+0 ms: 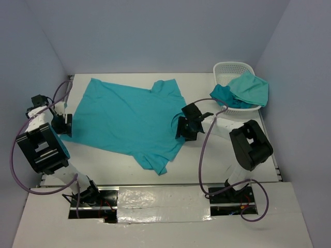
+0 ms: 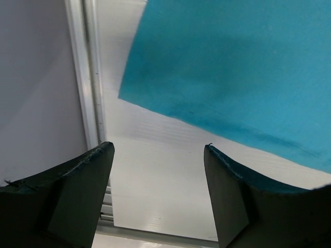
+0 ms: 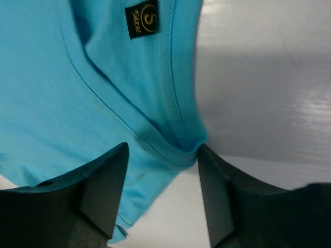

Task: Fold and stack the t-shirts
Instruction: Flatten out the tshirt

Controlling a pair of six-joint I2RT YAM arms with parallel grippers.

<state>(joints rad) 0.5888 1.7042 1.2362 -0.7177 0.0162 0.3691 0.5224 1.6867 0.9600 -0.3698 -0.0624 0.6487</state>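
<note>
Top external view: one t-shirt [image 1: 126, 119] lies spread flat across the middle of the table [image 1: 114, 163]. Its long axis runs from the table's left edge toward the right, with the hem at the left and the collar at the right. One sleeve points to the far edge and the other to the near edge. The left fingers [image 1: 63, 124] sit by the left edge just beside the hem's near corner, and the right fingers [image 1: 186, 124] sit at the opposite end, over the collar. In the left wrist view the left fingers [image 2: 77, 191] stand wide with only bare table between them. The hem corner [image 2: 124, 95] lies ahead of the tips and off toward the left-hand finger, not yet within the gap. In the right wrist view the right fingers [image 3: 98, 191] are also parted and pinch nothing. The doubled rim of the collar [image 3: 178, 147] lies right in the gap between the tips, with the size label [image 3: 142, 19] further on. Whether the tips touch the cloth cannot be told. Each arm is therefore nearest its own end of the shirt's length. The right one looks ready to close where it is, while the left probably has to slide toward the cloth before its fingers can take the hem. Other t-shirts [image 1: 251, 89] hang in and over a white basket [image 1: 227, 66] at the far right corner, near the right arm and well apart from the left.
</note>
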